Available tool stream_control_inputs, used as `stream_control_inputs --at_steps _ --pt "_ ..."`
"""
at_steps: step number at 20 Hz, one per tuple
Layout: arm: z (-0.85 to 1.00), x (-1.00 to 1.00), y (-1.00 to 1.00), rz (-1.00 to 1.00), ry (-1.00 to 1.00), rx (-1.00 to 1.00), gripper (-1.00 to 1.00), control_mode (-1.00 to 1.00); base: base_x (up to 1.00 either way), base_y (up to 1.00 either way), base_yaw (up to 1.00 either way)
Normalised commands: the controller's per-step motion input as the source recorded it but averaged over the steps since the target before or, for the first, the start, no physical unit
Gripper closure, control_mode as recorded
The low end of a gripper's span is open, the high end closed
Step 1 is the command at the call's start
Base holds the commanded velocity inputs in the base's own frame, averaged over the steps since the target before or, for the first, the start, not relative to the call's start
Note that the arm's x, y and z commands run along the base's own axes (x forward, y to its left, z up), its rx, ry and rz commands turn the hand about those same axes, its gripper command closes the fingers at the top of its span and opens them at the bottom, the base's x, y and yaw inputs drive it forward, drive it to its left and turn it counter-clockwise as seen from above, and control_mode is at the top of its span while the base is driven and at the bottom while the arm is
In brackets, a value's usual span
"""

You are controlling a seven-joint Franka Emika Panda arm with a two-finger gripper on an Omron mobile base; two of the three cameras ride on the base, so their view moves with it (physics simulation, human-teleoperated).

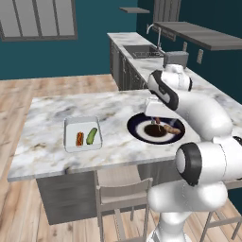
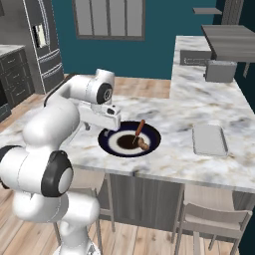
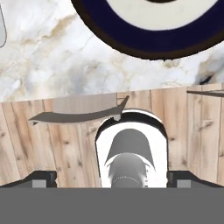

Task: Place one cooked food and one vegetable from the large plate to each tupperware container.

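The large plate [image 1: 137, 128] [image 2: 108, 140] [image 3: 148, 41], navy-rimmed with a brown centre, lies on the marble island in front of my arm. On it are a long reddish-brown piece [image 2: 138, 130] and a tan lump [image 2: 144, 145]. One tupperware container [image 1: 71, 127] to the plate's left holds a red-orange sausage [image 1: 79, 138] and a green cucumber [image 1: 91, 135]. The other tupperware container [image 2: 209, 140], on the plate's right, has nothing in it. My gripper [image 2: 102, 124] [image 3: 114, 178] hangs high up, short of the plate on my side, open, with nothing between its fingers [image 3: 41, 177].
Stools [image 1: 124, 198] [image 2: 214, 219] stand along the island's near edge. A sink [image 1: 144, 51] sits on the back counter. A toaster [image 2: 220, 71] stands near the sink on the back counter. Bare marble [image 1: 52, 111] lies around the containers.
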Motion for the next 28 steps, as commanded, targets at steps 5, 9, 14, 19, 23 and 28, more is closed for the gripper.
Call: stream_control_inputs --at_steps 5,9,14,19,23,28 --pt "0.00 -0.02 0.00 0.00 0.01 -0.04 -1.00 -1.00 0.00 0.00 0.00" --pt "0.00 0.01 0.00 0.03 -0.07 0.00 -1.00 -1.00 0.00 0.00 0.00" --pt "0.00 0.12 0.00 0.01 -0.02 0.00 -1.00 1.00 0.00 -0.07 0.00" --pt "0.00 0.00 0.00 0.00 0.00 0.00 -1.00 1.00 0.20 -0.62 0.00" --pt "0.00 0.00 0.00 0.00 0.00 0.00 -1.00 1.00 0.29 -0.64 0.00" --pt "0.00 0.00 0.00 0.00 0.00 0.00 -1.00 1.00 0.42 -0.61 0.01"
